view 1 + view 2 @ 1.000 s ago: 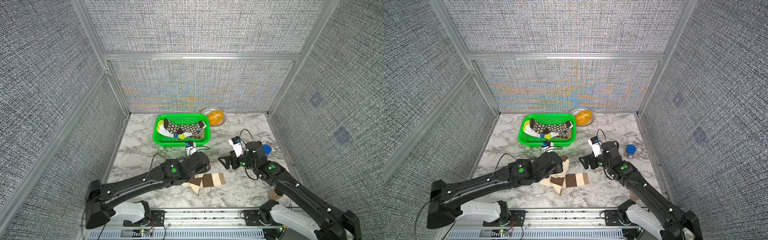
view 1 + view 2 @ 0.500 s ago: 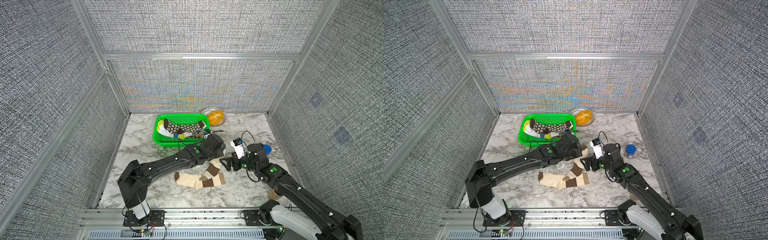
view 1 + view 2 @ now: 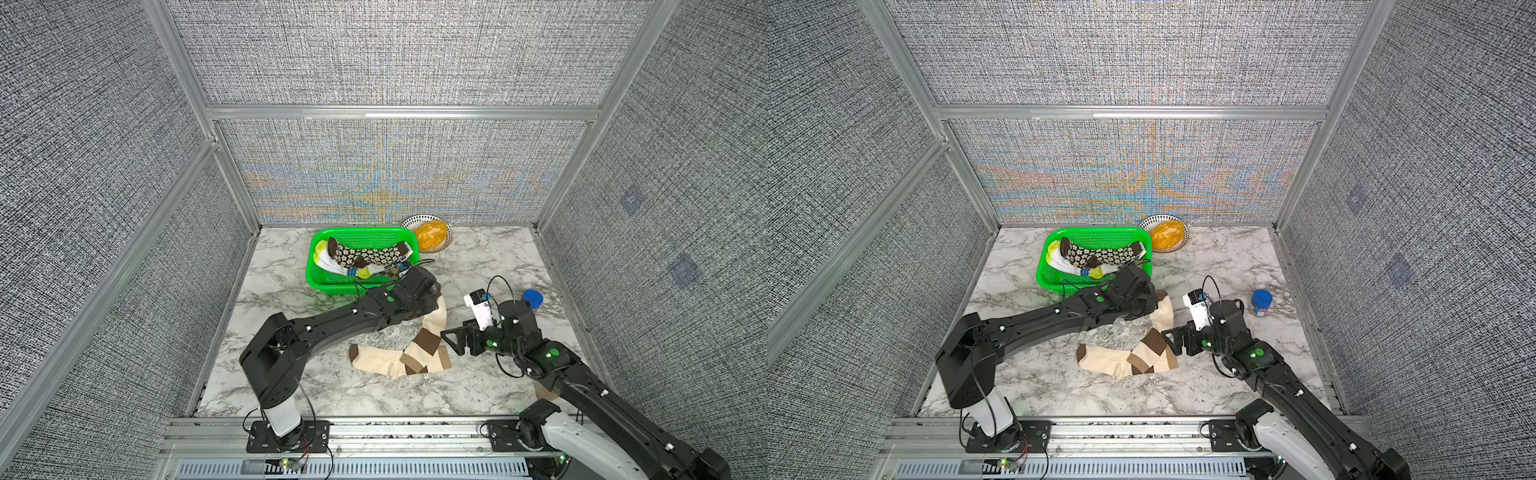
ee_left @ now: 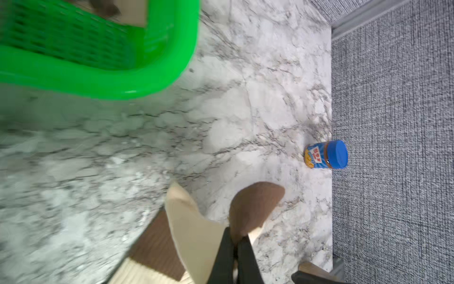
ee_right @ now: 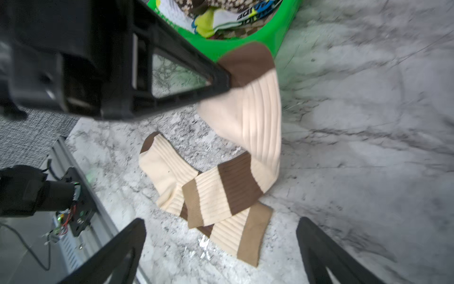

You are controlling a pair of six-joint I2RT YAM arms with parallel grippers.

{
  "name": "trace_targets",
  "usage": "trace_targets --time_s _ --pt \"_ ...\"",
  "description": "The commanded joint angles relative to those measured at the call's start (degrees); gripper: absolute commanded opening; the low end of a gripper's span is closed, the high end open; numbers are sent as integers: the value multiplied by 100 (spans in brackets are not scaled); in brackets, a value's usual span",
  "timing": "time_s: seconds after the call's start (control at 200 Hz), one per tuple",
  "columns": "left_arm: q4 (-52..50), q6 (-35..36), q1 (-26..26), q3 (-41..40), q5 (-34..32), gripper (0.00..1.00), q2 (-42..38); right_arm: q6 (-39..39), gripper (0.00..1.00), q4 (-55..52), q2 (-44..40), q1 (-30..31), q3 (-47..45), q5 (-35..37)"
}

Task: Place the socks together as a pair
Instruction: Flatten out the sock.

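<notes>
Clearly, the left hand (image 4: 235, 239) is clenched on the brown toe of a cream brown-banded sock (image 3: 437, 320). This sock hangs from the hand down to the desk (image 3: 490, 253), and its banded cuff end lies across the matching second sock (image 3: 376, 359), which lies flat on the desk. The right hand (image 3: 454, 340) is released, its jaws wide apart, just beside the two crossed cuffs; whether it touches them I cannot tell. Behind the left hand stands a green basket (image 3: 314, 282). Inside it lie a brown cream-flowered sock (image 3: 368, 254) and a white sock with yellow-blue patches (image 3: 330, 262). Next to the basket, at the back wall, is a bowl (image 3: 417, 218) with something orange in it. A blue-lidded jar (image 3: 1261, 302) stands well apart, near the right wall.
</notes>
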Motion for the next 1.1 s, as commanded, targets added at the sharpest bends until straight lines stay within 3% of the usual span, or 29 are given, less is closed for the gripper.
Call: trace_targets --time_s 0.0,0.255,0.43,0.68,0.946,1.096 --pt "-367 96 122 -451 -489 0 -524 545 98 216 75 353 -208 -6" --pt "-836 301 540 -1313 -1116 0 -1313 754 98 757 645 947 -287 370" --pt "-973 617 723 -1080 -1240 0 -1019 840 96 681 1394 1323 -64 569" --pt "-1242 1057 919 -620 -1476 0 -523 1714 92 1185 1702 2098 -280 1091" --pt "-1161 1190 1037 -497 -1414 0 -255 2173 84 1971 2364 2138 -303 1376" --pt "-1152 1238 1069 -453 -1388 0 -252 2256 72 2230 2715 2087 -155 1394"
